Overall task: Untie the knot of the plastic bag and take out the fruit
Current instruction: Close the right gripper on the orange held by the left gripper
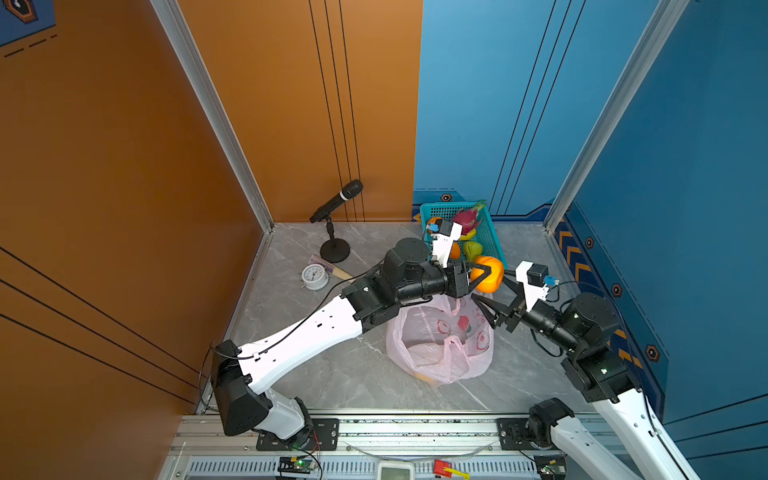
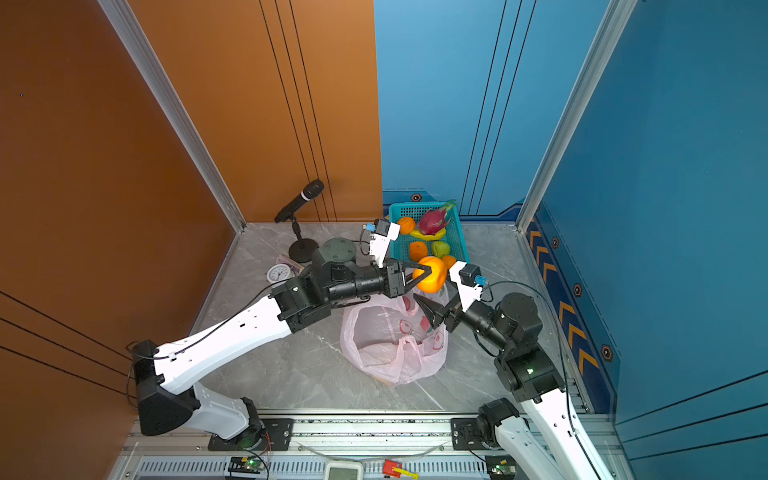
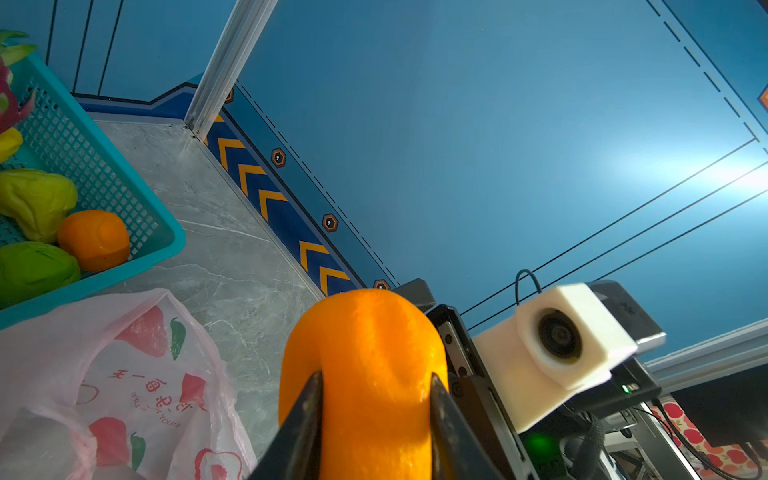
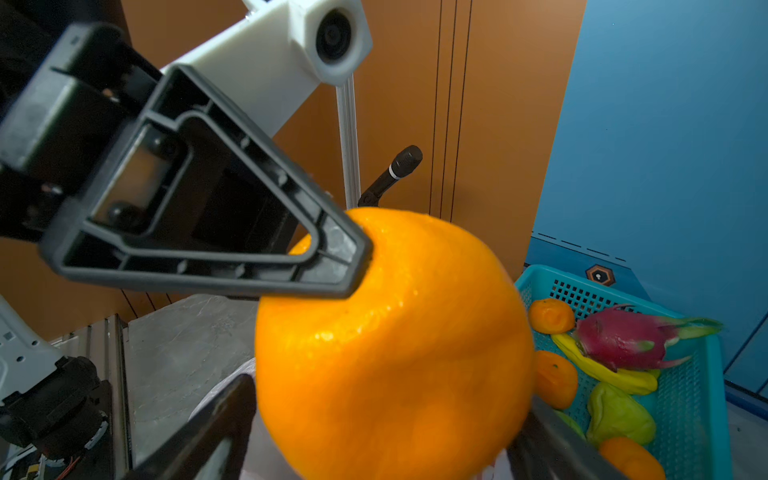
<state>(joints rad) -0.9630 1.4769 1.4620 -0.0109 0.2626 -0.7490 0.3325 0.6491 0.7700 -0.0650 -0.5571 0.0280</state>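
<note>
My left gripper [image 1: 486, 274] [image 3: 376, 376] is shut on a big orange fruit [image 1: 488, 272] [image 3: 365, 332] [image 4: 395, 340], held in the air between the teal basket and the plastic bag. The pale-pink plastic bag [image 1: 440, 345] [image 2: 395, 345] [image 3: 124, 374] lies on the table below with its mouth gaping and a handle loop [image 1: 455, 345] slack. The knot does not show in any view. My right gripper [image 1: 490, 289] [image 4: 392, 388] stands open just under the orange fruit, its fingers wide on either side. A dragon fruit [image 1: 467, 218] [image 4: 615, 336], tangerines and green fruit lie in the basket.
The teal perforated basket [image 1: 492, 237] [image 2: 459, 241] [image 3: 158, 232] stands against the blue back wall. A microphone on a stand [image 1: 336, 203] and a small white clock [image 1: 314, 276] sit at the back left. Walls close in on three sides.
</note>
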